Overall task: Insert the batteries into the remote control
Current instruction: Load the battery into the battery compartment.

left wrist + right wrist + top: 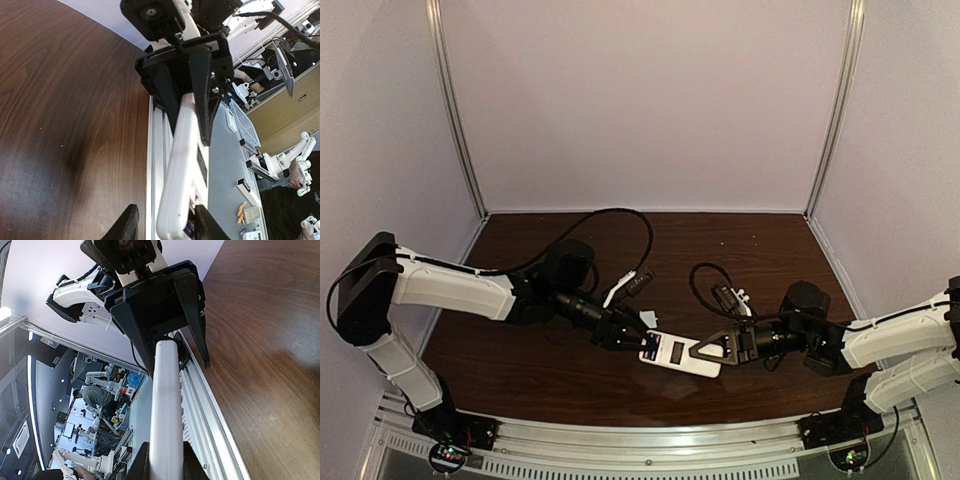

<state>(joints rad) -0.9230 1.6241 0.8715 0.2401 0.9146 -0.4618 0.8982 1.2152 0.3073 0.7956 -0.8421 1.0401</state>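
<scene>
The white remote control (682, 355) hangs above the table between both grippers. My right gripper (712, 350) is shut on its right end; in the right wrist view the remote control (166, 405) runs edge-on between that gripper's (165, 466) two fingers. My left gripper (645, 343) is at the remote's left end. In the left wrist view that gripper (166, 227) stands open around the remote control (182, 165), with a gap on the left side. A purple battery (190, 228) shows in the recess by the right fingertip. A second battery lies beside it.
The dark wooden table (520, 360) ends at an aluminium rail (650, 440) along the near edge. Black cables loop above both wrists (620, 215). Pale walls with metal posts close in the back and sides.
</scene>
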